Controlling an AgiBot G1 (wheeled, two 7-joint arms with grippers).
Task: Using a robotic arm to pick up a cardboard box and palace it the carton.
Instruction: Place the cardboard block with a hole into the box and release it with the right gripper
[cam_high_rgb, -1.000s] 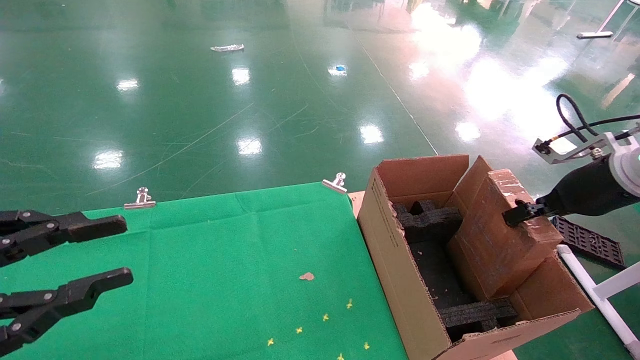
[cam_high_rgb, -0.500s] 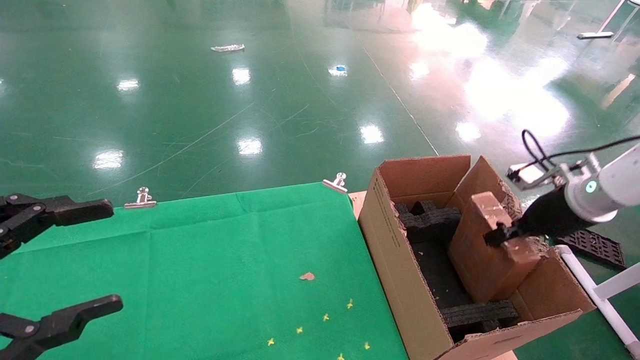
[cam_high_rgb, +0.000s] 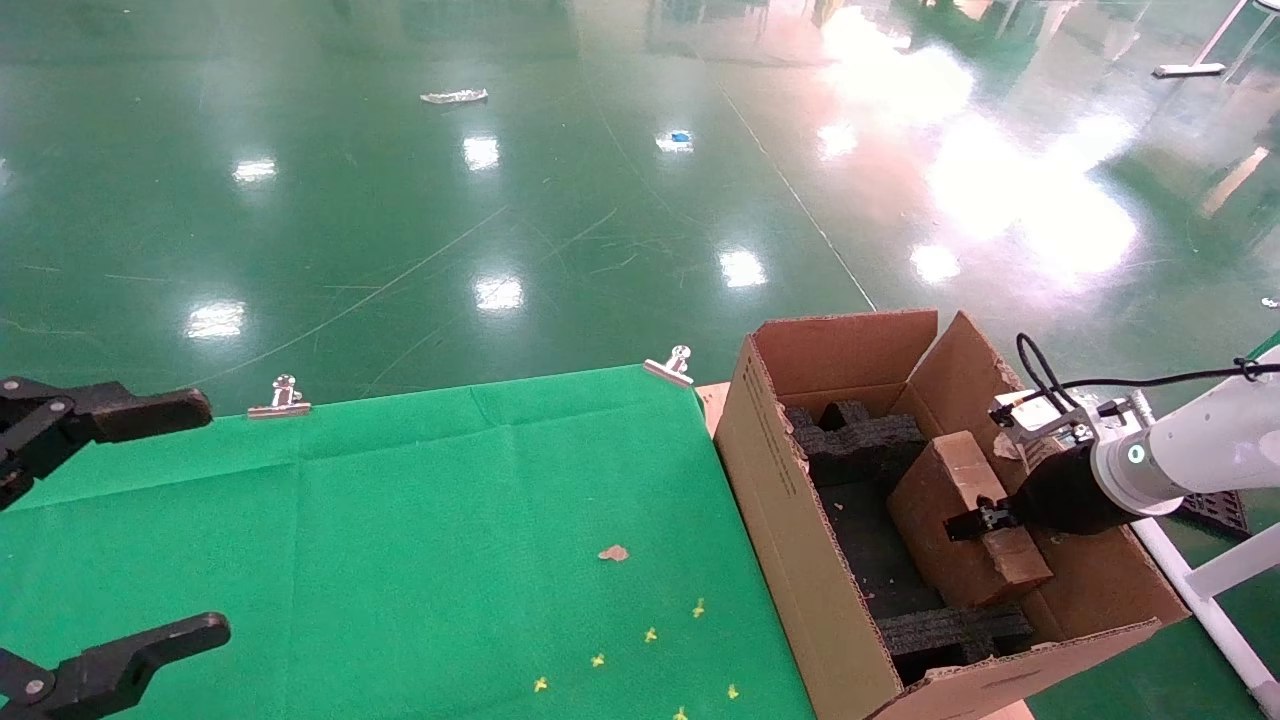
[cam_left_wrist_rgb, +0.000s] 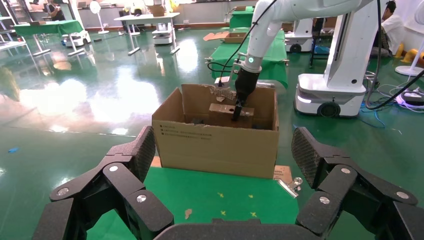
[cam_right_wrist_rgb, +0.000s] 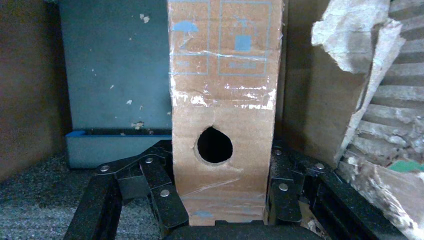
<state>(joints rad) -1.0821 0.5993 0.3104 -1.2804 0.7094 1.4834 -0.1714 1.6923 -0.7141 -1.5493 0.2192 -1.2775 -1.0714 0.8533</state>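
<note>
The large brown carton (cam_high_rgb: 790, 520) stands at the right end of the green table, with black foam blocks (cam_high_rgb: 860, 435) inside. My right gripper (cam_high_rgb: 985, 520), on the white robotic arm (cam_high_rgb: 1190, 460), is shut on the small cardboard box (cam_high_rgb: 950, 510). It holds the box low inside the carton, tilted, between the foam blocks. In the right wrist view the fingers (cam_right_wrist_rgb: 160, 195) clamp both sides of the box (cam_right_wrist_rgb: 225, 100), below its round hole (cam_right_wrist_rgb: 215, 145). My left gripper (cam_high_rgb: 215, 517) hovers open and empty over the table's left edge. The left wrist view shows the carton (cam_left_wrist_rgb: 200, 150) and the box (cam_left_wrist_rgb: 222, 112) beyond it.
A green cloth (cam_high_rgb: 400, 520) covers the table, held by metal clips (cam_high_rgb: 282, 400) (cam_high_rgb: 672, 368). A cardboard scrap (cam_high_rgb: 613, 552) and yellow marks lie on it. The carton's right flap is torn (cam_right_wrist_rgb: 350, 45). A black tray (cam_high_rgb: 1215, 510) and white frame (cam_high_rgb: 1200, 590) are on the floor at right.
My right gripper has lowered the cardboard box further down into the carton. My left gripper's fingers have spread wider.
</note>
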